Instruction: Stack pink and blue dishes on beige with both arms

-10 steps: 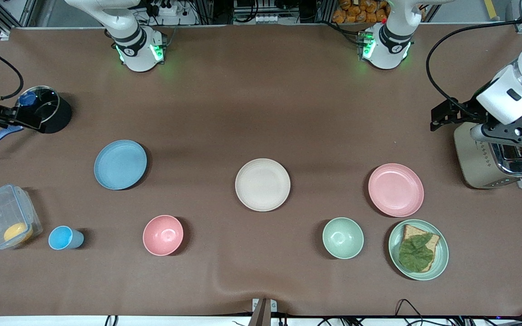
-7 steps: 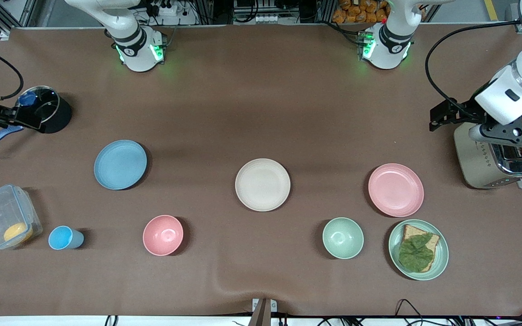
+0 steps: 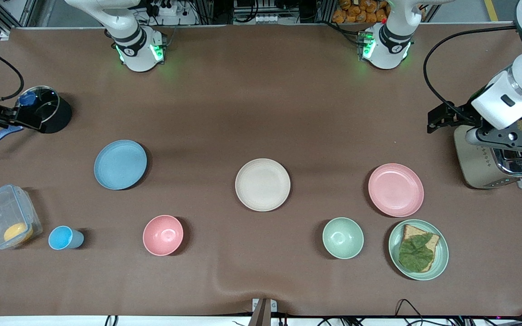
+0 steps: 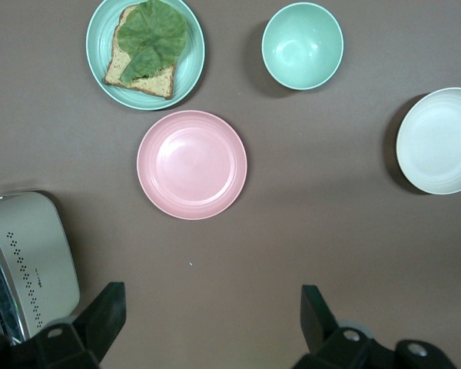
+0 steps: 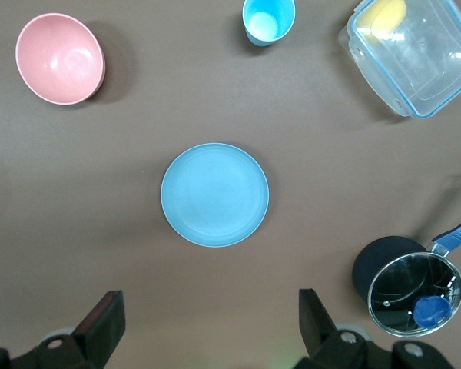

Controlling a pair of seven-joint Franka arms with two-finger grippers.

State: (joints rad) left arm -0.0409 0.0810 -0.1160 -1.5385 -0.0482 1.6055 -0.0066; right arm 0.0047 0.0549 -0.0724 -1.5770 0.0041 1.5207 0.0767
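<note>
The blue plate [image 3: 120, 164] lies toward the right arm's end of the table, the beige plate [image 3: 263, 184] in the middle, and the pink plate [image 3: 396, 189] toward the left arm's end. All three rest flat on the table, apart from each other. My left gripper [image 3: 508, 138] hangs open and empty over the toaster [image 3: 492, 160]; its wrist view shows the pink plate [image 4: 191, 164] and the beige plate [image 4: 439, 140] ahead of the gripper [image 4: 209, 311]. My right gripper [image 5: 211, 323] is open and empty, high beside the black pot, with the blue plate [image 5: 214, 194] ahead of it.
A pink bowl [image 3: 163, 235], a blue cup [image 3: 64, 238] and a clear box [image 3: 5, 217] lie nearer the front camera than the blue plate. A green bowl [image 3: 343, 237] and a green plate with toast [image 3: 418, 249] sit close to the pink plate. A lidded black pot [image 3: 45, 111] stands at the right arm's end.
The left gripper has stayed over the toaster. The right arm and all plates have stayed in place.
</note>
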